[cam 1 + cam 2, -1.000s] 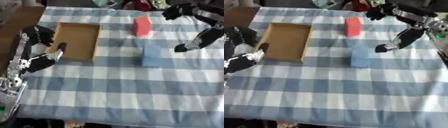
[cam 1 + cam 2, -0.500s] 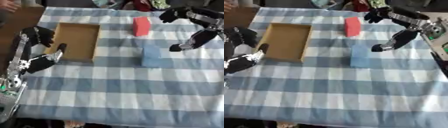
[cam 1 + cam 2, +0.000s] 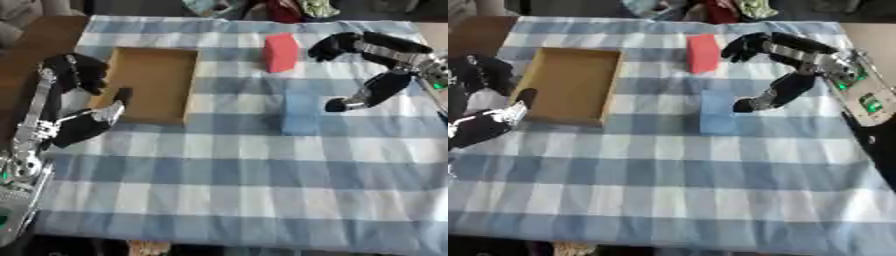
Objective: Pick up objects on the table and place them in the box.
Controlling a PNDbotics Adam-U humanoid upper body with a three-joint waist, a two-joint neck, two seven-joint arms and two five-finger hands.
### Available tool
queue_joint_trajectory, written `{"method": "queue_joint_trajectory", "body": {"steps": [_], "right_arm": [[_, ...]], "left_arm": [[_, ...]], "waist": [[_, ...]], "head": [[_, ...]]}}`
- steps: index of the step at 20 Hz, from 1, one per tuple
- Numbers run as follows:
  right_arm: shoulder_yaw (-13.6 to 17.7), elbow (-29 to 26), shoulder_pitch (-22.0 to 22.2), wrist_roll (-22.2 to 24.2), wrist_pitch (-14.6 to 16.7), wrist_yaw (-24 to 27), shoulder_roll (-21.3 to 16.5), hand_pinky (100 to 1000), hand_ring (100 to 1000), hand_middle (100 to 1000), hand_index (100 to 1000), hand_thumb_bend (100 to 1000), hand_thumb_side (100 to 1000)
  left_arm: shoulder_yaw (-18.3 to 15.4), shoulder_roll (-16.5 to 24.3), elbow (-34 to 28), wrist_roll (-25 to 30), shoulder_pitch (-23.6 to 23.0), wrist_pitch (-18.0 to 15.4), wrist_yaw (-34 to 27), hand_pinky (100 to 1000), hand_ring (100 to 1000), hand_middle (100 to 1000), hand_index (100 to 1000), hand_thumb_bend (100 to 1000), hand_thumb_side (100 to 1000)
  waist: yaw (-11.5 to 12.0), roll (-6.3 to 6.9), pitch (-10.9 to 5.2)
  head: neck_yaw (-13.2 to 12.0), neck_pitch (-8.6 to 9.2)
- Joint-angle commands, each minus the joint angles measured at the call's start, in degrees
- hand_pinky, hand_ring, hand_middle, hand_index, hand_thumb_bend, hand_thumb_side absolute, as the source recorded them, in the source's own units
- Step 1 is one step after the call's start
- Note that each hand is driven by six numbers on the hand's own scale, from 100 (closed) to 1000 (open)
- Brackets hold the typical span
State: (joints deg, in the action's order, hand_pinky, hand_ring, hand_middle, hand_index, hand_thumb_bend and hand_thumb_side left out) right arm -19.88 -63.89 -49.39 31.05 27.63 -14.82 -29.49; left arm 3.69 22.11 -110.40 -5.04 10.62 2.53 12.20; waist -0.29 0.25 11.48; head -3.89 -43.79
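A red block stands upright on the blue checked cloth, right of the shallow cardboard box, which holds nothing. A pale blue block lies nearer, below the red one. My right hand hovers open just right of both blocks; its fingers curve toward the red block's right side and its thumb hangs beside the blue block, touching neither. At the box's left edge my left hand is open, its thumb by the box's near-left corner, holding nothing.
The table is covered in the blue and white checked cloth, with bare wood at its far left. Cluttered coloured items lie past the far edge.
My right hand has moved left, its fingers closing in on the red block and its thumb nearing the blue block. The left hand and the blocks stayed where they were.
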Motion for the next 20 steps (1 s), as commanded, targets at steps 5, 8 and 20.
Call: {"method": "queue_joint_trajectory", "body": {"steps": [5, 8, 20], "right_arm": [[1.10, 3.17, -0.76, -0.06, 1.23, -2.83, 1.31, 821, 817, 858, 881, 615, 488], [1.12, 4.09, -0.61, -0.07, 1.68, -3.76, 1.94, 821, 815, 855, 881, 615, 490], [1.45, 6.95, -0.25, 0.04, 2.66, -6.77, 4.47, 818, 799, 839, 868, 610, 495]], "left_arm": [[-0.15, 0.55, -0.55, 0.27, 0.35, -0.14, -0.22, 503, 530, 511, 631, 436, 100], [-0.17, 0.54, -0.48, 0.27, 0.33, -0.13, -0.21, 503, 530, 511, 631, 435, 100], [-0.13, 0.44, -0.45, 0.42, 0.28, -0.18, -0.26, 504, 531, 511, 631, 433, 100]], "waist": [[0.08, 0.02, -1.13], [0.08, 0.00, -1.13], [0.04, 0.23, -1.12]], "head": [[0.02, -0.33], [0.03, -0.33], [0.09, -0.33]]}}
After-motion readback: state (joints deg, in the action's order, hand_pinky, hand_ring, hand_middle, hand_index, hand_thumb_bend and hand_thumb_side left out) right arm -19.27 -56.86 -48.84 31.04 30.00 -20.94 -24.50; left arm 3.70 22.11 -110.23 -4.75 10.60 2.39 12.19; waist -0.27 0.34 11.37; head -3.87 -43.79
